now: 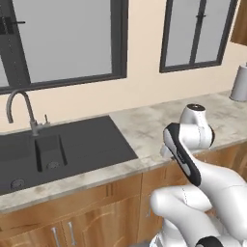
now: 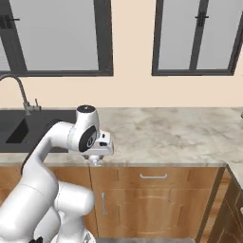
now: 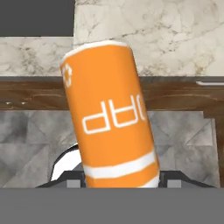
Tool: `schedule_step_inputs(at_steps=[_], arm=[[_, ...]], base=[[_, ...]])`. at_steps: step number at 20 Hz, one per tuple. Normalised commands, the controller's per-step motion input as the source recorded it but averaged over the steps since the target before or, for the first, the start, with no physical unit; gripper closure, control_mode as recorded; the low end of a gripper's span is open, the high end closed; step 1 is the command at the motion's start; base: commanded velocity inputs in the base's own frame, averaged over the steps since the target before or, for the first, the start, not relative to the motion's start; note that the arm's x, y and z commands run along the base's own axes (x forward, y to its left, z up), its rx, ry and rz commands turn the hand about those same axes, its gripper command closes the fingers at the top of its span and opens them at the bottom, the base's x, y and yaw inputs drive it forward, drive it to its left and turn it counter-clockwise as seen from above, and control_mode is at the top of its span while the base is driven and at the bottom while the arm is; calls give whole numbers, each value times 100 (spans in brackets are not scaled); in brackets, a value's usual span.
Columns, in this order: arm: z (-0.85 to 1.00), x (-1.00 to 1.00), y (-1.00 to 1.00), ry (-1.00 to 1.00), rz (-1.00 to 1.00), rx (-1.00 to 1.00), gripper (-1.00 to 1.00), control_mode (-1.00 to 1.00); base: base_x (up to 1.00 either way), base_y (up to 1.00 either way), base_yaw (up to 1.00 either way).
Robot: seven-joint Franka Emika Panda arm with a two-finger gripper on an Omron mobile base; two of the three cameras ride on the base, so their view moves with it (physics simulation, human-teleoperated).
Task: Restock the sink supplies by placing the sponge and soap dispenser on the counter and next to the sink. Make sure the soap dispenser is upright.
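Gripper (image 3: 117, 177) clamped on orange cylindrical soap bottle (image 3: 109, 113), long axis pointing away; marbled beige counter (image 3: 166, 35) just beyond.

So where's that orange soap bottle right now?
In the hand view the orange soap bottle stands tilted between the gripper fingers, held out over the floor just off the counter edge, right of the sink.

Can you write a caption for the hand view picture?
An orange soap dispenser with white lettering, held over the counter edge.
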Motion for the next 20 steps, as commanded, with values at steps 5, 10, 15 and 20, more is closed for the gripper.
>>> schedule_step_inputs(at_steps=[5, 10, 15, 20], arm=[[0, 0, 0, 0, 0, 0, 100, 100], [11, 47, -25, 12, 26, -12, 100, -100], [2, 88, 0, 22, 36, -35, 100, -100], [2, 95, 0, 9, 41, -33, 100, -100]], base=[[41, -28, 33], [0, 0, 0], [0, 0, 0], [0, 0, 0]])
